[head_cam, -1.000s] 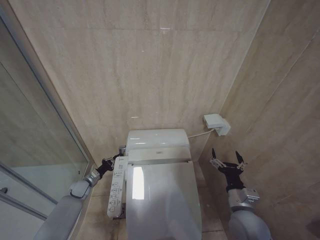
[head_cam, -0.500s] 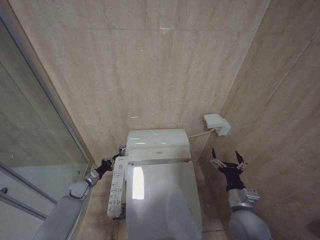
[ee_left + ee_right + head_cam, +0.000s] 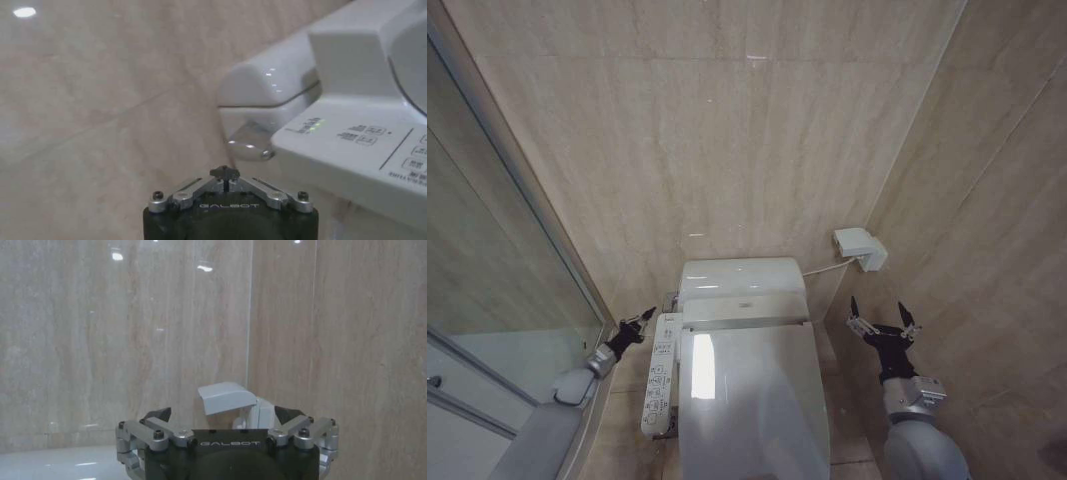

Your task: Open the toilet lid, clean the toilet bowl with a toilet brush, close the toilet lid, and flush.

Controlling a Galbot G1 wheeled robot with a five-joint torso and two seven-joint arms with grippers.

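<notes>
Left gripper [image 3: 643, 321] has pulled back from the rear corner of the button panel [image 3: 659, 372], where it sat close a second ago; it now hangs just beside the panel, apart from it. Its fingers are pinched together on nothing, as the left wrist view confirms. Right gripper [image 3: 882, 322] hasn't budged: held up on the far side of the toilet, fingers spread wide, empty.

Toilet lid [image 3: 752, 395] is down flat over the toilet bowl, so bowl interior is hidden. Chrome flush knob [image 3: 248, 143] sits on the left side of the tank [image 3: 741, 276], just ahead of the left gripper.

Risks, judged: if the left gripper goes back in, closed fingers could slip off the rounded knob, or bump a panel button and trigger the wrong function.

Count: one lid, one panel, one tank, one knob, one wall box [image 3: 861, 247], two grippers.
</notes>
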